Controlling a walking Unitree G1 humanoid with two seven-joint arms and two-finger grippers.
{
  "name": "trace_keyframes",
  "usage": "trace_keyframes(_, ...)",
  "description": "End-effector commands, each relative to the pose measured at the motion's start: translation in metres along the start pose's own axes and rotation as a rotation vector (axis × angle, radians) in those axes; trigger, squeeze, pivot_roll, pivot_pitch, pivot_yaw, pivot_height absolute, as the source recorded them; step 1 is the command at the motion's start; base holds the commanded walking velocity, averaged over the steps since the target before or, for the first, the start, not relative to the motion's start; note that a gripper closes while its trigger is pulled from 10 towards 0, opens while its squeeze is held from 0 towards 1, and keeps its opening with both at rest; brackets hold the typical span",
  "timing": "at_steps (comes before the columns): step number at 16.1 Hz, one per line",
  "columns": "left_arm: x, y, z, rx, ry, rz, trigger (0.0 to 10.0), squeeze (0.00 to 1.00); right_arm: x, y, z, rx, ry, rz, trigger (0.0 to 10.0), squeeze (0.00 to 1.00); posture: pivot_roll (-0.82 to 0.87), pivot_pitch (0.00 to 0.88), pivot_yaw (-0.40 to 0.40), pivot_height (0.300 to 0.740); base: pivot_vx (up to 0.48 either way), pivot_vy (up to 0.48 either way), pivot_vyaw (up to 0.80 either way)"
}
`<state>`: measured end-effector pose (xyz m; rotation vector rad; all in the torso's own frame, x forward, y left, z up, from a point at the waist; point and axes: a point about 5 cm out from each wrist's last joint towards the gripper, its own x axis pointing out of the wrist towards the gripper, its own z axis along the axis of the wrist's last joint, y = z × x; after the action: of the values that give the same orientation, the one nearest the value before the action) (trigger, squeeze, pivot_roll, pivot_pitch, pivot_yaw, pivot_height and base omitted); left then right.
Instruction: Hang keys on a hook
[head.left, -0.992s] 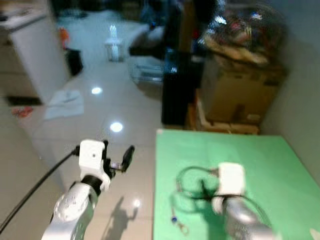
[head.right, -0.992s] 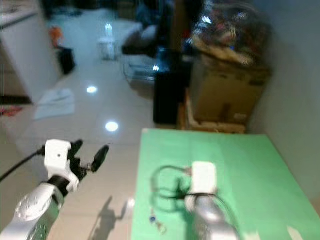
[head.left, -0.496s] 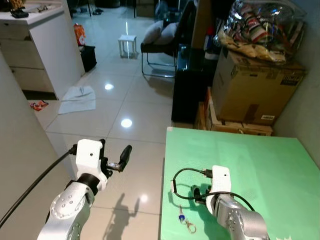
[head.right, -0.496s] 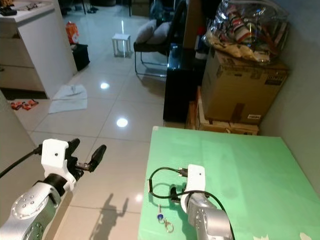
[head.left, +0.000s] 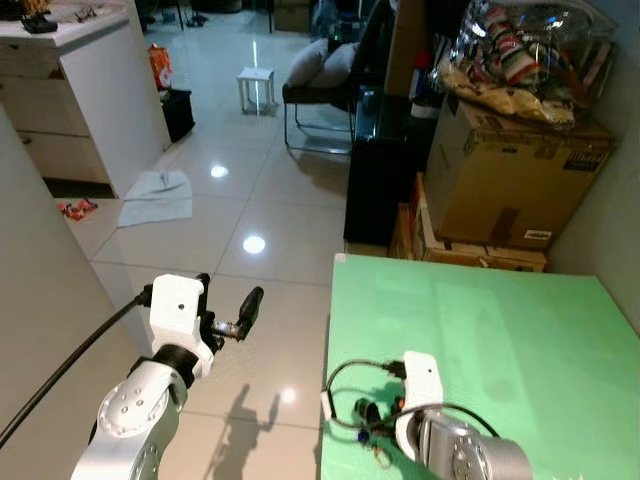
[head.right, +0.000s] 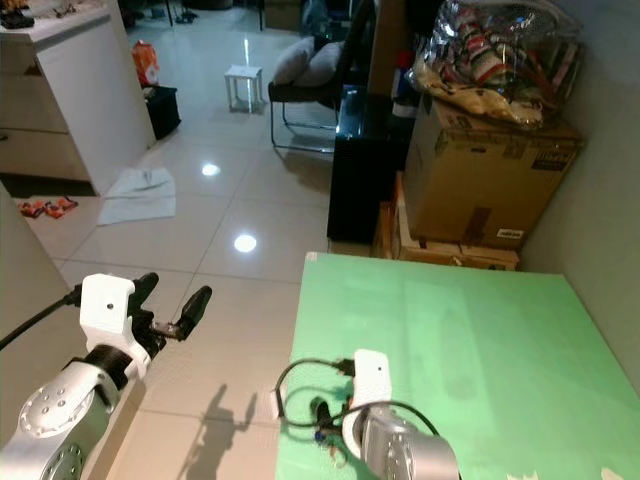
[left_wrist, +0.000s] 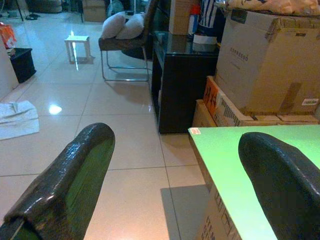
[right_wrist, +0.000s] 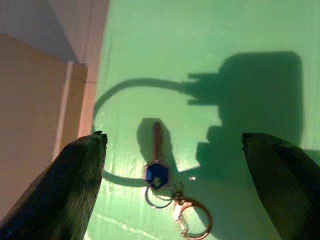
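Observation:
A key with a blue head (right_wrist: 156, 172) lies with its rings and a clasp (right_wrist: 192, 222) on the green table (head.left: 500, 330), close to the table's near left corner. My right gripper (right_wrist: 175, 185) hangs open just above them, one black finger (right_wrist: 80, 185) on each side and nothing between them. In the left eye view the right gripper (head.left: 420, 380) covers only the key's blade. My left gripper (head.left: 235, 310) is held open over the tiled floor, left of the table, and holds nothing.
A black cabinet (head.left: 375, 190) and a big cardboard box (head.left: 515, 175) with a plastic bag on top stand beyond the table. A chair (head.left: 320, 85), a small white stool (head.left: 255, 85), a cloth (head.left: 155, 197) and a white counter (head.left: 70, 90) are across the glossy floor.
The blurred picture has steadied. My right arm has drawn back toward the table's near edge and now sits over the keys. The left arm has barely moved.

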<state>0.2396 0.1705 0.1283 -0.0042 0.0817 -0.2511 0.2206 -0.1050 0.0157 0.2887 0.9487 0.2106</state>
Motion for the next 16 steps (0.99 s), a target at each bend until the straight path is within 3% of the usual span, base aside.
trace_keyframes(1, 0.001, -0.002, 0.006, 0.011, -0.016, -0.014, 10.0, 0.00, -0.003, 0.000, 0.000, -0.001, -0.002, 0.008, 10.0, 1.00, 0.01, 0.033, -0.012, 0.740, 0.000, 0.000, 0.00)
trace_keyframes(6, 0.004, -0.001, 0.008, 0.009, -0.023, -0.011, 10.0, 0.00, -0.004, -0.003, -0.006, -0.067, 0.011, -0.027, 10.0, 1.00, 0.00, 0.040, -0.021, 0.740, 0.000, 0.000, 0.00)
trace_keyframes(9, 0.002, -0.011, 0.005, -0.010, -0.024, -0.021, 10.0, 0.00, -0.006, -0.009, -0.012, -0.102, 0.043, -0.035, 10.0, 1.00, -0.01, 0.045, -0.052, 0.740, 0.000, 0.000, 0.00)
trace_keyframes(16, 0.002, -0.016, 0.002, -0.023, -0.032, 0.006, 10.0, 0.00, -0.006, -0.019, -0.015, -0.119, 0.087, -0.017, 10.0, 1.00, 0.00, 0.041, -0.090, 0.740, 0.000, 0.000, 0.00)
